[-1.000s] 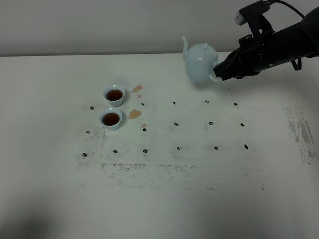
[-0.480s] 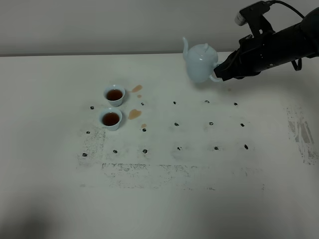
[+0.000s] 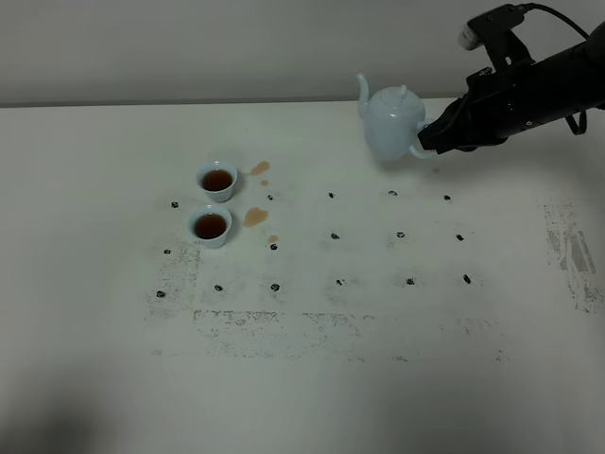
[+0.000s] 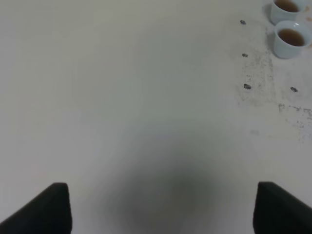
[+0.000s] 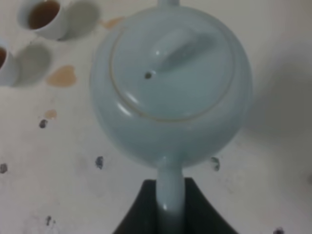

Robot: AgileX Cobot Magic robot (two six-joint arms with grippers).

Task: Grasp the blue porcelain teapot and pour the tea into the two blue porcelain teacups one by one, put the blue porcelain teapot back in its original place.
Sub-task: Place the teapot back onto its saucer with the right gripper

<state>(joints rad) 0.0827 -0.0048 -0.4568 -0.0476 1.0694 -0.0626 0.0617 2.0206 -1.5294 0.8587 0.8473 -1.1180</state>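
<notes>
The pale-blue teapot (image 3: 392, 123) hangs upright above the far right of the table, spout to the left. My right gripper (image 3: 425, 144) is shut on its loop handle; in the right wrist view the teapot (image 5: 170, 83) fills the frame, with its handle (image 5: 169, 195) between my fingers. Two small pale-blue teacups stand left of centre, both holding brown tea: the far one (image 3: 217, 180) and the near one (image 3: 210, 226). They also show in the left wrist view (image 4: 290, 39). My left gripper (image 4: 161, 207) is open and empty over bare table, away from the cups.
Brown tea spills (image 3: 255, 217) lie on the table just right of the cups, another (image 3: 259, 168) near the far cup. Small dark marks dot the white table (image 3: 397, 312) in a grid. The wall runs behind the table's far edge.
My right gripper has carried the teapot a little to the right. The cups and the left arm have not moved.
</notes>
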